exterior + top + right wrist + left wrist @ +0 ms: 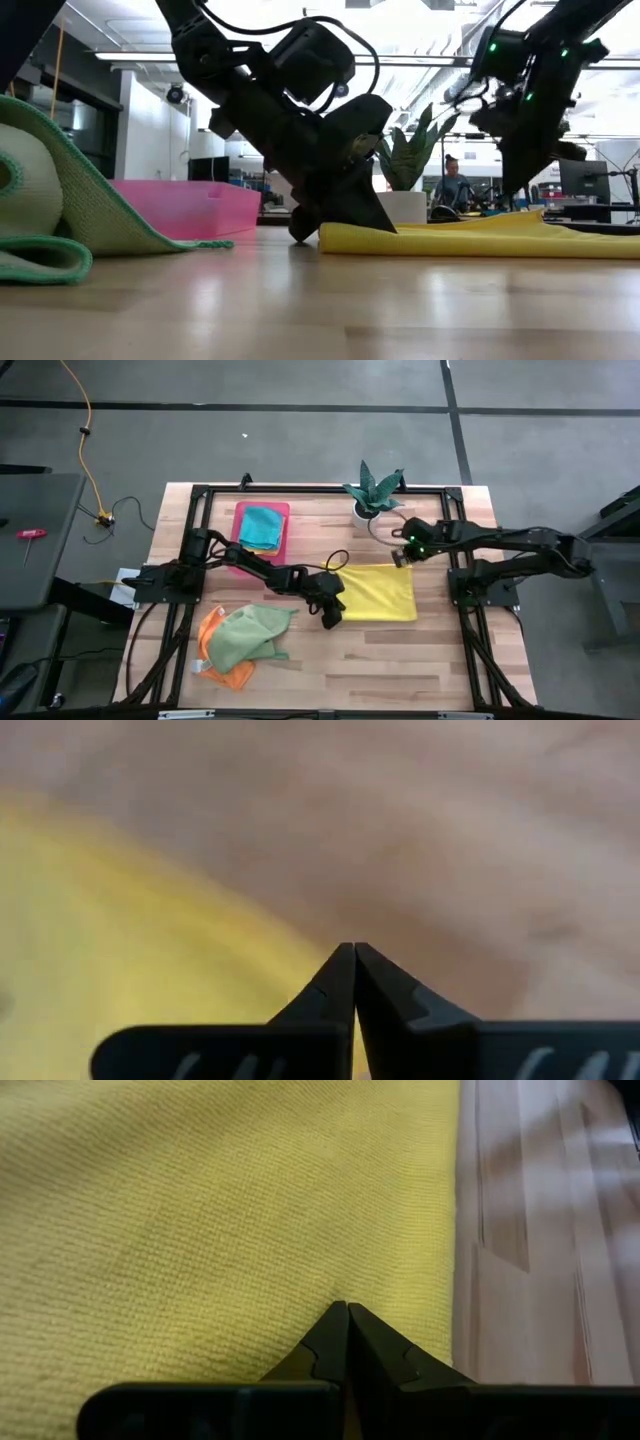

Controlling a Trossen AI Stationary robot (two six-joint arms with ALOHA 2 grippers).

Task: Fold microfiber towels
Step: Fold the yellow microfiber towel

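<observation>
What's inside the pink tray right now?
The pink tray holds a folded teal towel lying on top of a yellow towel, of which only an edge shows. Whether anything else lies beneath them is hidden.

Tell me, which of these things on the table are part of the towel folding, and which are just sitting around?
Part of the job: yellow towel laid flat, light green towel, orange towel, teal towel in the tray, left gripper, right gripper, pink tray.

Just lying about: potted plant.
</observation>
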